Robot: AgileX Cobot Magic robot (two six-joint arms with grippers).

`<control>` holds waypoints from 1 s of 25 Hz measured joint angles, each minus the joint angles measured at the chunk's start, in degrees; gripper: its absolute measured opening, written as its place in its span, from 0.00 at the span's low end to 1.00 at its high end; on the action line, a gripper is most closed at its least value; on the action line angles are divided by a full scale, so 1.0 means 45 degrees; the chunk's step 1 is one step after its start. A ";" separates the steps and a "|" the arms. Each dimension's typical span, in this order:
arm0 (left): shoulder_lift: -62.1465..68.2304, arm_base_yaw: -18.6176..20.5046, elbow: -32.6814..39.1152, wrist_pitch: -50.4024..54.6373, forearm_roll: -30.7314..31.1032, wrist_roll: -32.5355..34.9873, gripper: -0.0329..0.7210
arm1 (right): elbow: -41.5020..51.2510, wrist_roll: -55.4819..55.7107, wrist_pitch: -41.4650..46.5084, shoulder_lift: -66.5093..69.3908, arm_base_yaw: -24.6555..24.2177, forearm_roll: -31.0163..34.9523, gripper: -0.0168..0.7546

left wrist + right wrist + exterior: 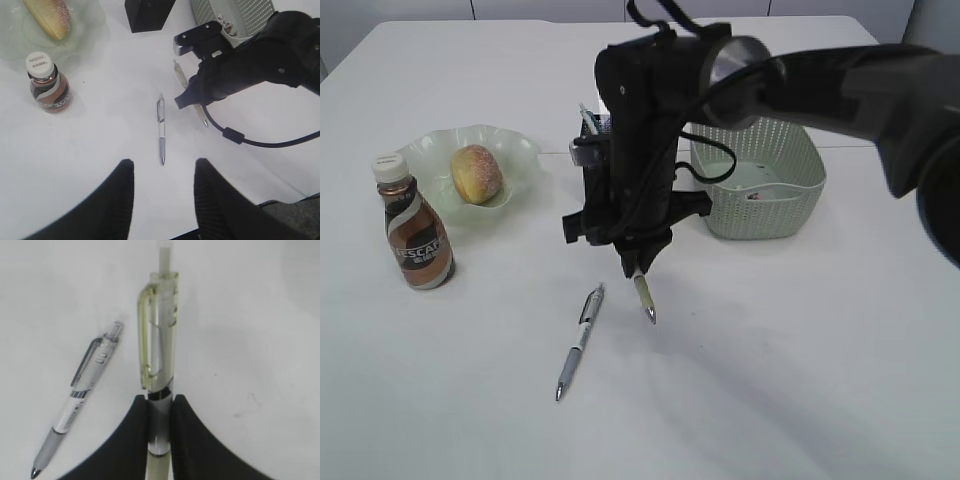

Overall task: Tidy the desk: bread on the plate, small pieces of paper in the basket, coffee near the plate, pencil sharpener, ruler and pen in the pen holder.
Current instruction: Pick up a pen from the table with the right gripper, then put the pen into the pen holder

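Note:
My right gripper [159,402] is shut on a clear yellowish pen [160,340], holding it by its chrome middle. In the exterior view this pen [644,297] slants down out of the right gripper [638,268] with its tip at the desk [770,350]. A second, silver pen [580,342] lies flat just to its left, also seen as the silver pen [161,130] [77,400]. My left gripper [162,167] hovers open high off to the side, with nothing between its fingers. The bread [477,172] sits on the plate [440,145], with the coffee [417,225] beside it. The right arm mostly hides the pen holder [147,12].
The basket [760,180] stands at the right behind the right arm, with a small scrap inside. The right arm's black body and cable [240,75] hang over the middle of the desk. White tabletop stretches toward the near edge.

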 joint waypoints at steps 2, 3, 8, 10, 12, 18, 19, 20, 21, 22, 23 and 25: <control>0.0000 0.0000 0.0000 0.0000 -0.0028 0.0000 0.44 | 0.0000 0.0000 0.0000 -0.0539 0.0000 -0.0188 0.10; 0.0000 0.0000 0.0000 0.0000 -0.0047 0.0000 0.44 | 0.0000 0.0000 0.0000 -0.0829 0.0000 -0.0307 0.10; 0.0000 0.0000 0.0000 0.0000 -0.0077 0.0000 0.44 | 0.0157 0.0000 0.0069 -0.2340 0.0000 -0.0918 0.10; 0.0000 0.0000 0.0000 0.0000 -0.0077 0.0000 0.44 | 0.0661 -0.0023 0.0069 -0.3115 0.0000 -0.1214 0.10; 0.0000 0.0000 0.0000 0.0000 -0.0077 0.0000 0.44 | 0.1706 -0.0046 -0.0323 -0.3916 0.0000 -0.1647 0.10; 0.0000 0.0000 0.0000 0.0000 -0.0077 0.0000 0.44 | 0.6773 -0.0027 -0.5018 -0.6694 0.0000 -0.2584 0.10; 0.0000 0.0000 0.0000 0.0000 -0.0077 0.0000 0.44 | 0.7785 -0.0027 -0.6235 -0.7194 0.0000 -0.2696 0.10; 0.0000 0.0000 0.0000 0.0000 -0.0077 0.0000 0.44 | 0.8603 -0.0027 -0.7504 -0.7662 0.0000 -0.2793 0.10; 0.0000 0.0000 0.0000 0.0000 -0.0077 0.0000 0.44 | 0.9523 -0.0002 -0.8581 -0.8097 0.0000 -0.2903 0.10; 0.0000 0.0000 0.0000 0.0000 -0.0077 0.0000 0.44 | 1.0357 -0.0002 -0.9842 -0.8410 0.0000 -0.3032 0.10; 0.0000 0.0000 0.0000 0.0000 -0.0077 0.0000 0.44 | 1.1091 -0.0002 -1.1030 -0.8727 0.0000 -0.3149 0.10; 0.0000 0.0000 0.0000 0.0000 -0.0077 0.0000 0.44 | 1.2152 -0.0002 -1.2987 -0.9153 0.0000 -0.3356 0.10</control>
